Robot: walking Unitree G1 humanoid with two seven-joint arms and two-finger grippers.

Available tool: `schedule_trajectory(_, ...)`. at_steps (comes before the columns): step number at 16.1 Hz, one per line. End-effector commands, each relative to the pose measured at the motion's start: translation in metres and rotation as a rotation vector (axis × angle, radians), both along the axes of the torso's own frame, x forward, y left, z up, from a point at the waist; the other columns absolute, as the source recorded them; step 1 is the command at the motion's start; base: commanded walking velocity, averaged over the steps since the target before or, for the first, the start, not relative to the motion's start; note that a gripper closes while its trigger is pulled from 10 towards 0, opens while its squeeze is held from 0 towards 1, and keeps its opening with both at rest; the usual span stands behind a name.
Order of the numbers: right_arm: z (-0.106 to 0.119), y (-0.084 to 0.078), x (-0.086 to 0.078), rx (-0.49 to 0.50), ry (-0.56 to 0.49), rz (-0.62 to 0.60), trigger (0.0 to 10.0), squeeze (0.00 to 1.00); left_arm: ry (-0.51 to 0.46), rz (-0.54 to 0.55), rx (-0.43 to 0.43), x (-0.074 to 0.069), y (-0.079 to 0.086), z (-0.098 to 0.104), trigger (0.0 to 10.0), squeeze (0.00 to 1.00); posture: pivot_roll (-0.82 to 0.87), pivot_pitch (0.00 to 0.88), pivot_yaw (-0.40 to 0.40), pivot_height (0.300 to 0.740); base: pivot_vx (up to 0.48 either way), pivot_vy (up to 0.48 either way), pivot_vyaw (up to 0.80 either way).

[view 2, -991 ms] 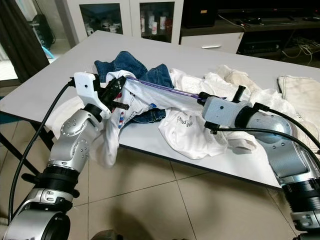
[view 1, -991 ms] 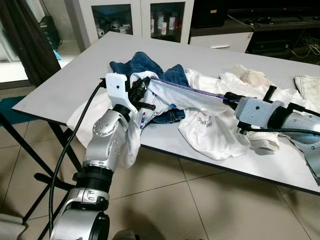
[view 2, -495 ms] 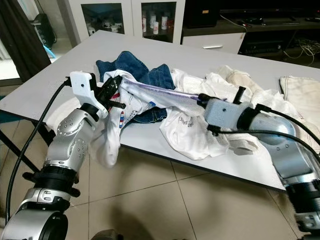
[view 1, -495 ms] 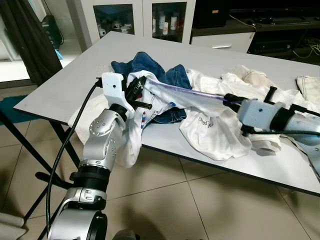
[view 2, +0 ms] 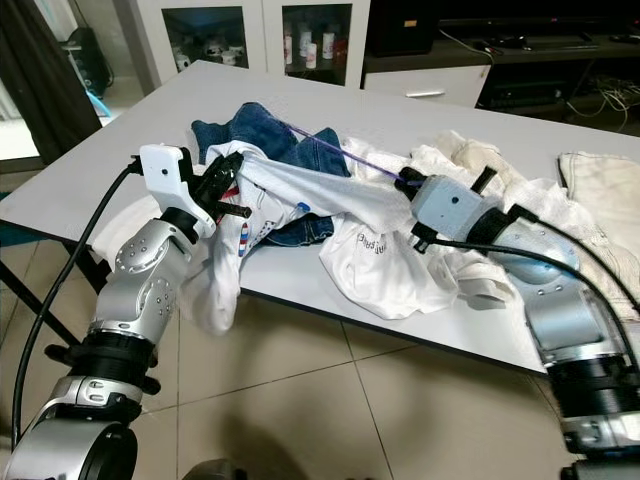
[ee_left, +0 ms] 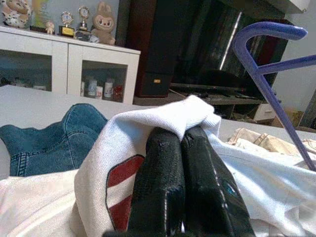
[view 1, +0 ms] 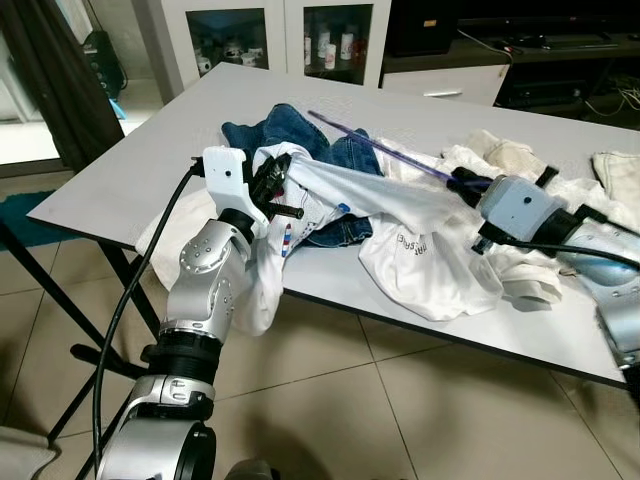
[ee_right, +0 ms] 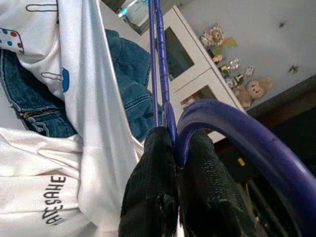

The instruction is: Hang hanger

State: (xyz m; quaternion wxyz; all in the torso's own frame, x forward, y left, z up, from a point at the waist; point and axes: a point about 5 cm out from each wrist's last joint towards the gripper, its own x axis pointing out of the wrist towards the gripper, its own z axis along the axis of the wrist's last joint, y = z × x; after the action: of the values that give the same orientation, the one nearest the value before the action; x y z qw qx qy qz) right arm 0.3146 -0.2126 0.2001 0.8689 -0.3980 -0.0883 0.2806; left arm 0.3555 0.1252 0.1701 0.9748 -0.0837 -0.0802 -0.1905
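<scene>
A thin purple hanger (view 1: pixel 385 148) sticks up and back over the table, its near end outside a white T-shirt (view 1: pixel 385 195). My right gripper (view 1: pixel 462 182) is shut on the hanger at its hook base; the right wrist view has both fingers (ee_right: pixel 153 173) clamped on the purple bar (ee_right: pixel 160 64). My left gripper (view 1: pixel 278 180) is shut on the shirt's collar edge at the table's near left, with white cloth (ee_left: pixel 163 116) pinched between its fingertips (ee_left: pixel 163 163). The shirt stretches between the two grippers.
Blue jeans (view 1: pixel 285 130) lie under the shirt. More white garments (view 1: pixel 430 265) and beige cloth (view 1: pixel 510 155) are heaped on the grey table (view 1: pixel 160 160). A white cabinet (view 1: pixel 270 35) stands behind. Tiled floor (view 1: pixel 380 400) lies below the near edge.
My right gripper has swung the hanger so its far end rises out of the shirt and points back over the table. The left gripper keeps its hold.
</scene>
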Motion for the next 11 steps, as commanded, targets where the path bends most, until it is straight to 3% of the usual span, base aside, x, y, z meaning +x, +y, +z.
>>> schedule_trajectory(1, 0.008, -0.004, 0.002, 0.062, -0.024, -0.032, 0.0, 0.0, -0.017, 0.012, 0.012, 0.002, 0.0, 0.004, 0.0, 0.0, 0.15, 0.0, 0.012, 0.74, 0.0, 0.0, 0.0)
schedule_trajectory(8, 0.023, 0.058, 0.028, 0.247, -0.093, 0.032, 0.0, 0.0, -0.018, -0.059, 0.05, -0.001, -0.032, -0.002, 0.0, 0.0, 0.15, 0.0, 0.002, 0.74, 0.0, 0.0, 0.0)
schedule_trajectory(9, 0.02, 0.069, 0.032, 0.257, -0.088, 0.042, 0.0, 0.0, -0.011, -0.068, 0.062, -0.003, -0.038, -0.006, 0.4, 0.0, 0.16, 0.0, -0.003, 0.74, 0.0, 0.0, 0.0)
schedule_trajectory(11, 0.021, 0.079, 0.034, 0.296, -0.096, 0.049, 0.0, 0.0, -0.004, -0.082, 0.077, -0.006, -0.045, -0.01, 3.4, 0.0, 0.16, 0.0, -0.004, 0.74, 0.0, 0.0, 0.0)
